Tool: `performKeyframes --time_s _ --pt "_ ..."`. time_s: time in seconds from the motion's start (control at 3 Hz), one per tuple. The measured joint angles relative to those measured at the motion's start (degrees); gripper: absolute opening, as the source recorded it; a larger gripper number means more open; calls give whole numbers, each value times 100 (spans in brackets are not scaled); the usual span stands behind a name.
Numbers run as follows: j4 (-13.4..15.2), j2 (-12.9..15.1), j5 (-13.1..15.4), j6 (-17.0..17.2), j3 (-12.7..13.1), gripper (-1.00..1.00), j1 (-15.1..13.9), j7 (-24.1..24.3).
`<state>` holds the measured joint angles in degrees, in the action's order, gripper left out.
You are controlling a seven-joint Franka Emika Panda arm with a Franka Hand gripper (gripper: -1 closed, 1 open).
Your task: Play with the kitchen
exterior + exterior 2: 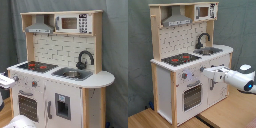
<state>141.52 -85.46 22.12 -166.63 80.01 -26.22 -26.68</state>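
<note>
The toy kitchen (188, 65) stands in the middle of the frame in both exterior views, on a wooden floor (158, 120) in front of a grey curtain (138, 60). On its top there is the hob (36, 65) with 2 red rings, and beside it the grey sink (72, 74) with the black tap (85, 59). Above are the hood (40, 26) and the microwave (75, 22) on the upper shelf.

In the second exterior view the white arm comes in from the right edge of the frame, and the claw (208, 73) is at the front panel of the kitchen, just under the worktop, near the knobs (185, 76) above the oven door (192, 95). The claw is open, but I cannot tell if it touches the panel. In the first exterior view only a white part of the arm is seen at the left edge.

As for the progress, the oven door and the small door (62, 106) under the sink look closed, and nothing lies on the hob or in the sink. So I judge the play is at an early step: probably a knob or the oven handle is the next aim.
</note>
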Motion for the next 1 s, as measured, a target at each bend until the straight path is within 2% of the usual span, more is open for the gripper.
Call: performKeyframes --time_s 0.67,1.0 --pt "-15 180 -3 90 -501 100 398 -1112" --pt "8 192 -5 96 -824 100 488 -1689"
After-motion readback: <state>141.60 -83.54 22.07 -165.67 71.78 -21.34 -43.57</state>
